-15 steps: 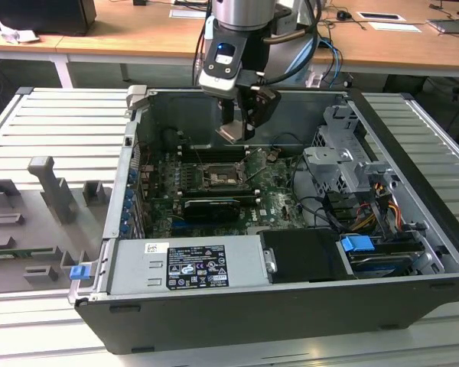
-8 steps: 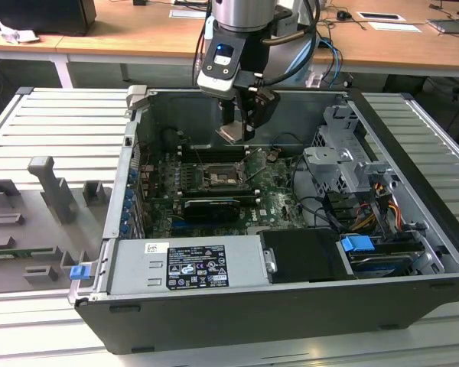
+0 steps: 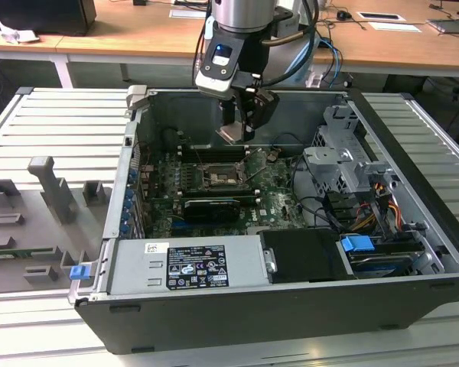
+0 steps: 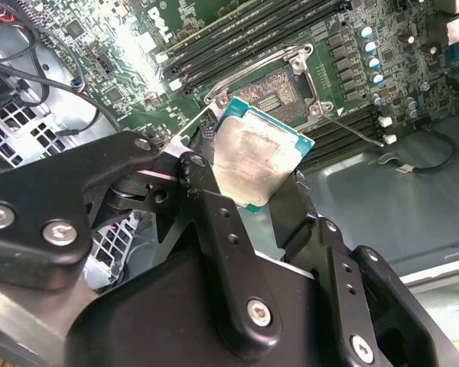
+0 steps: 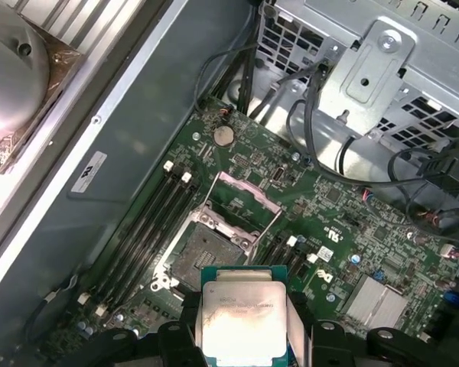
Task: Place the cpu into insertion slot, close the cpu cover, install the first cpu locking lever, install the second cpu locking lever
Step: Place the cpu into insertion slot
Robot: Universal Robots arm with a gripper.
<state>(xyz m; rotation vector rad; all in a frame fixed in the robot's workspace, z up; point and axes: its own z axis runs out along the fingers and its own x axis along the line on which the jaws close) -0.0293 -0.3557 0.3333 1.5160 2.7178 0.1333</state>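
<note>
My gripper point(image 3: 242, 126) hangs inside the open computer case, shut on the cpu point(image 3: 232, 134), a small square chip with a dull silver top and green edge. In both wrist views the cpu point(image 4: 256, 159) point(image 5: 241, 317) sits flat between the two black fingers point(image 4: 208, 183). It is held above the motherboard, apart from the insertion slot point(image 4: 279, 92) point(image 5: 205, 258), which lies bare below and slightly offset. The cpu cover point(image 5: 243, 200) stands swung up at one side of the socket. A thin locking lever point(image 4: 353, 128) sticks out beside the socket.
Memory slots point(image 5: 149, 229) flank the socket. Black cables point(image 5: 306, 115) and a metal drive cage point(image 3: 340, 164) stand at the exterior view's right. The power supply point(image 3: 187, 264) fills the case's near side. Grey fixtures point(image 3: 50, 195) sit on the slatted table outside.
</note>
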